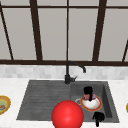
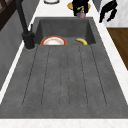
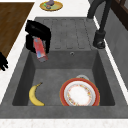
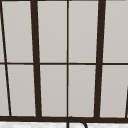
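Left hand (image 1: 88, 90) was what I checked first: its fingers were curled tight round a red can (image 1: 87, 97), held tilted in the air above the basin. I could not read any writing on the can's label, even in the right side view, where it showed as red with pale patches.

Working across from the left, I saw a yellow bowl (image 1: 3, 105) on the counter, well apart from the sink (image 1: 42, 100). A red ball (image 1: 67, 115) hung close before my front camera, and the black faucet (image 1: 72, 70) stood behind it. In the basin lay a plate (image 1: 91, 103) with an orange rim, right under the can as I saw it from the front, and a banana (image 3: 34, 96) beside it. Right hand (image 1: 98, 117) hung at the basin's front right corner, fingers loose and apart, holding nothing.
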`<act>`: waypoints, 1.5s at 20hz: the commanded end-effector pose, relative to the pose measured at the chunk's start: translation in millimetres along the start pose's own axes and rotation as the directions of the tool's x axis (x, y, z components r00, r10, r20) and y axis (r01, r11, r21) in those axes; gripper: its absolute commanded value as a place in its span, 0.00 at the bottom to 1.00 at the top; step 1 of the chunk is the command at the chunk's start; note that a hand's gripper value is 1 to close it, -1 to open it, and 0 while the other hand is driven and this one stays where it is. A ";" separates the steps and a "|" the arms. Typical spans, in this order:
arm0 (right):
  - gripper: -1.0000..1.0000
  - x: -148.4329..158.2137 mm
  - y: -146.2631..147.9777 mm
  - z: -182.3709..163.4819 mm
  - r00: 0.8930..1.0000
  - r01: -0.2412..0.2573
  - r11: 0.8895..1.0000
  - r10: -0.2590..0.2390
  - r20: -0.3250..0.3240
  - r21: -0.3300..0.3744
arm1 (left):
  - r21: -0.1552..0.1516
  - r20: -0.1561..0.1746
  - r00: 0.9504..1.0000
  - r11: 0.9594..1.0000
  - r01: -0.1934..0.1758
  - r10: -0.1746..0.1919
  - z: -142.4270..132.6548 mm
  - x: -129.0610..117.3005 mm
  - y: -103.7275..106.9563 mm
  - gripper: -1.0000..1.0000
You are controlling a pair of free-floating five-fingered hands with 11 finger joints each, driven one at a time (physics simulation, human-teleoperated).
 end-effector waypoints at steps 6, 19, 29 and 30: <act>0.50 0.0 0.0 0.0 1.000 0.000 1.000 0.000 0.000 0.000 | -0.065 0.077 0.996 0.997 -0.037 0.042 8.1 -58.9 -53.5 1.00; 0.50 0.0 0.0 0.0 1.000 0.000 1.000 0.000 0.000 0.000 | -0.046 0.029 0.999 0.999 0.015 -0.013 -3.8 -148.4 -127.0 1.00; 0.50 0.0 0.0 0.0 1.000 0.000 1.000 0.000 0.000 0.000 | -0.087 0.034 0.999 0.996 0.023 -0.020 -35.4 -203.4 -141.9 1.00; 0.50 0.0 0.0 0.0 1.000 0.000 1.000 0.000 0.000 0.000 | -0.080 0.045 0.999 0.997 0.022 -0.018 -35.3 -210.6 -148.1 1.00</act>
